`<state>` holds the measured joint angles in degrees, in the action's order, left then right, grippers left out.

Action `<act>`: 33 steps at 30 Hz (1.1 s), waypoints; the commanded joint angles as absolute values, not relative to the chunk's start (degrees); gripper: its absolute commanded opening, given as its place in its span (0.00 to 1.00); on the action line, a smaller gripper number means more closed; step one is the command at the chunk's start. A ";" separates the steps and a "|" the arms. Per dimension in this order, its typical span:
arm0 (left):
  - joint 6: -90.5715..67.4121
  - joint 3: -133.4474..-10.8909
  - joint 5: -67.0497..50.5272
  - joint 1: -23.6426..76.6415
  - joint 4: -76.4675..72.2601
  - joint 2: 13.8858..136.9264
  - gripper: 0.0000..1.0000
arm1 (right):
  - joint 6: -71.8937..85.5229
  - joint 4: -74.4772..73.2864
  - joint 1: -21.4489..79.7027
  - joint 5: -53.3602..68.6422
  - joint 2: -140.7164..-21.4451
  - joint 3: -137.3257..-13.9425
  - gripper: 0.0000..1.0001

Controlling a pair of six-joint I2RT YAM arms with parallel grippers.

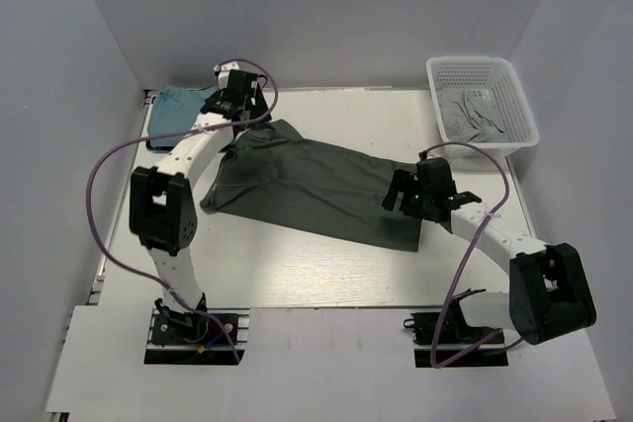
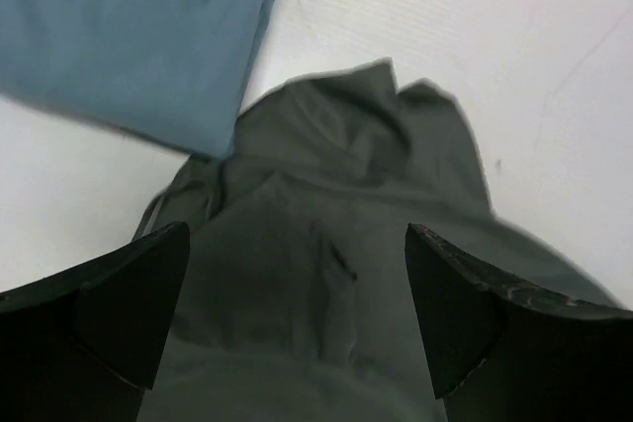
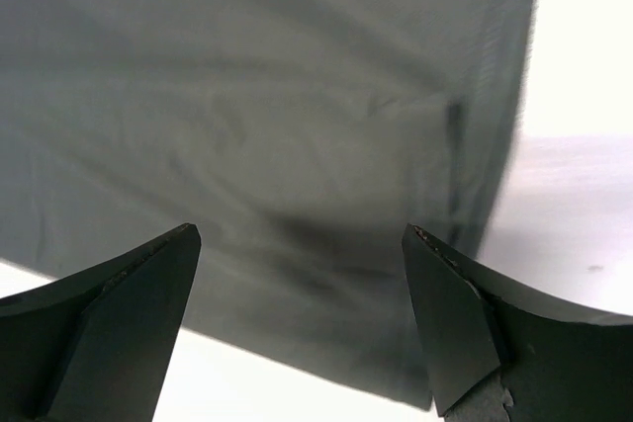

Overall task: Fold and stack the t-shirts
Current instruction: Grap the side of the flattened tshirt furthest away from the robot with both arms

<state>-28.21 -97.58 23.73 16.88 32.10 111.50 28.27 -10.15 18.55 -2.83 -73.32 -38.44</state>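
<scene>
folding of the dark grey-green t-shirt (image 1: 316,190) is judged in hand; left gripper (image 2: 297,239) and right gripper (image 3: 300,236) are held wide open, empty; its ends must be pinched next.

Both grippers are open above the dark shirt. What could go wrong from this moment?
1. The left gripper hangs open over the bunched end of the dark grey-green t-shirt, close to the teal-blue t-shirt. A sloppy grasp might catch that one too.
2. The right gripper is open near the dark shirt's other end. It may pinch only the top layer, so the fold could come out uneven.
</scene>
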 commanded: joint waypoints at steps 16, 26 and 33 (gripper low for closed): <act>-39.98 -60.22 16.00 17.67 27.94 104.33 0.99 | 33.75 -9.84 23.55 0.36 -78.40 -33.23 0.89; -47.20 -40.00 9.23 18.19 38.40 85.13 0.99 | 34.63 -16.96 23.91 -0.44 -71.55 -27.07 0.89; -43.68 -45.08 8.24 19.25 40.88 63.48 0.99 | 30.68 -21.53 25.49 -1.84 -62.67 -29.61 0.90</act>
<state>-44.69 -40.36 9.67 18.81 40.16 70.98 33.15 -15.57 24.95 -0.89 -64.84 -28.27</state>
